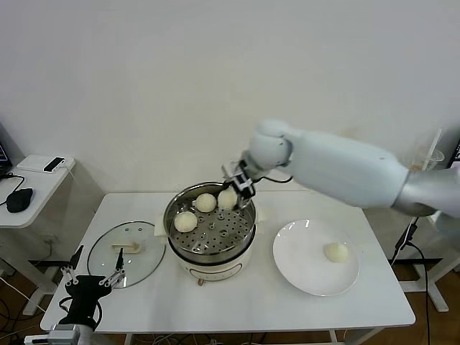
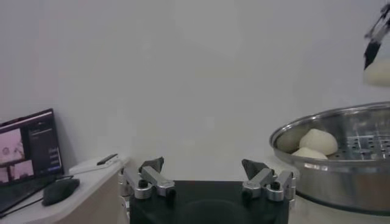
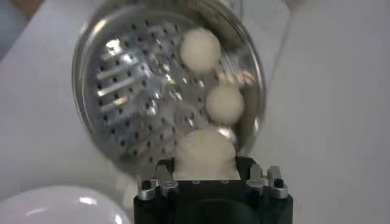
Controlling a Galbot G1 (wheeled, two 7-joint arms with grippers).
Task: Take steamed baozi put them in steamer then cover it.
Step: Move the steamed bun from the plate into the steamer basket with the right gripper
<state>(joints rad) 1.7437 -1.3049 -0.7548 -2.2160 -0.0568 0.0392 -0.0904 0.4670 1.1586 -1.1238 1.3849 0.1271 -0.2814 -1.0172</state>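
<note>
**Third bun over the steamer: handling notes**

Right tool [image 1: 237, 187] hangs above the far rim of the steamer [image 1: 210, 253], which stands mid-surface, and pinches a baozi [image 3: 205, 155] between its fingers. Two buns [image 1: 185, 221] [image 1: 205, 203] already lie on the perforated tray toward the pot's left and far side. One more bun [image 1: 336, 251] waits on the white plate [image 1: 302, 277] by the right edge of the surface. The cover [image 1: 126, 251] lies flat by the left edge, handle up.

Left tool [image 2: 207, 179] is parked high above the near-left corner, fingers spread wide, holding nothing.

Judgement: the buns look soft, light and easily dented, with smooth skin, so a gentle pinch across the widest part suits them. The cover is probably glass, stiff, heavier and breakable; the centre handle is the natural place to grip.
</note>
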